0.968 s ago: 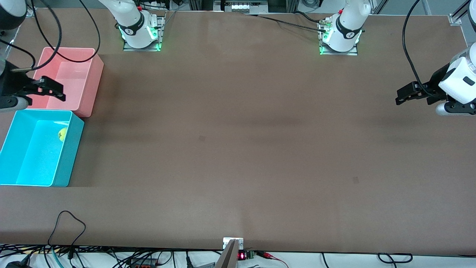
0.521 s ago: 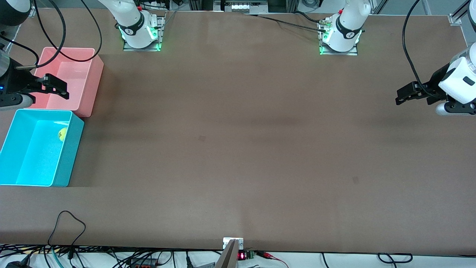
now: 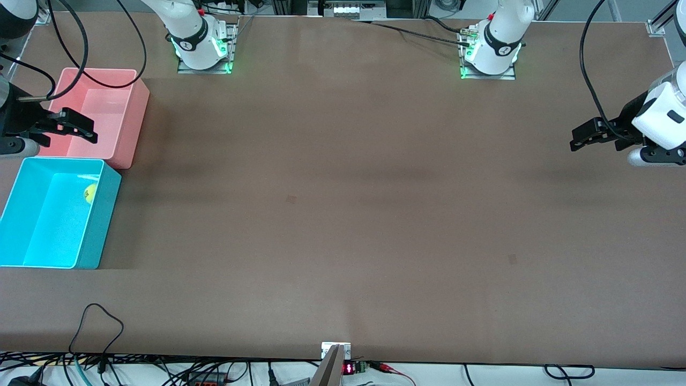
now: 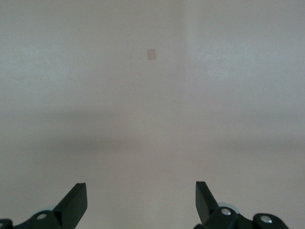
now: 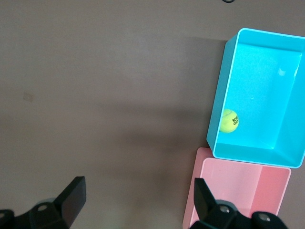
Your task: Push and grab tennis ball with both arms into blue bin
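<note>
The tennis ball [image 3: 90, 193] lies inside the blue bin [image 3: 105, 225], against the wall that faces the middle of the table. In the right wrist view the ball [image 5: 229, 120] rests in a corner of the blue bin [image 5: 252, 155], its black lettering showing. My right gripper [image 3: 86, 130] hangs open and empty in the air at the pink bin, well above the ball. In its own view the right gripper [image 5: 138, 186] has only bare table between its fingers. My left gripper [image 3: 573, 139] waits open and empty over the left arm's end of the table; the left gripper [image 4: 140, 188] sees only table.
A pink bin [image 3: 138, 120] stands against the blue bin, farther from the front camera, and holds nothing; it shows too in the right wrist view [image 5: 238, 191]. Black cables loop over the pink bin and along the table's front edge [image 3: 96, 321].
My right gripper has drifted slightly over the pink bin. The ball, both bins and the left arm have not moved.
</note>
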